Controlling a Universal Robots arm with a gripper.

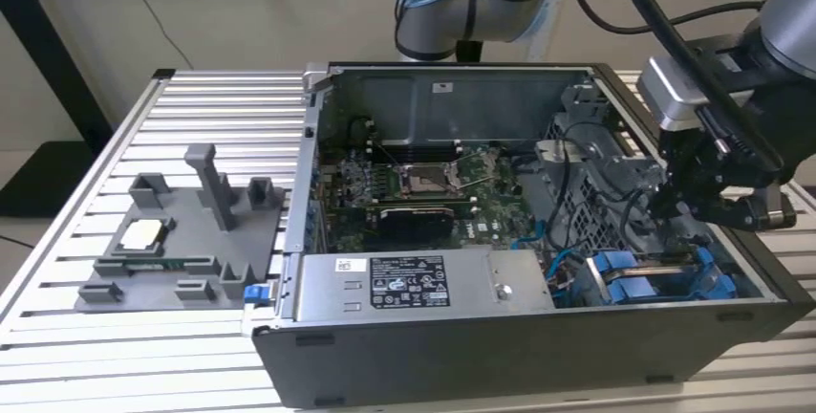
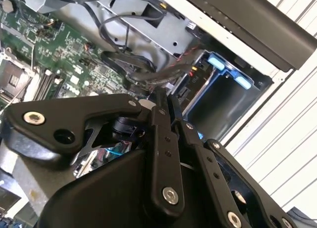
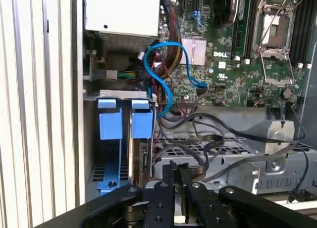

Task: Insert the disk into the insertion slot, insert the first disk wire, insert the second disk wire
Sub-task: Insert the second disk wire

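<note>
tool (image 1: 674, 205): fingers (image 3: 171, 181) together, a black cable's end clamped, inside the open computer case (image 1: 421, 346) above the perforated cage (image 3: 218, 154) and black cables (image 3: 208, 134) | insertion slot (image 1: 663, 274): case corner at exterior view's right, blue guides (image 3: 124, 121) | disk: cannot tell whether it sits in the slot | blue wire (image 3: 163, 74): over motherboard (image 1: 421, 188) | case on slatted surface (image 1: 153, 117)
</note>
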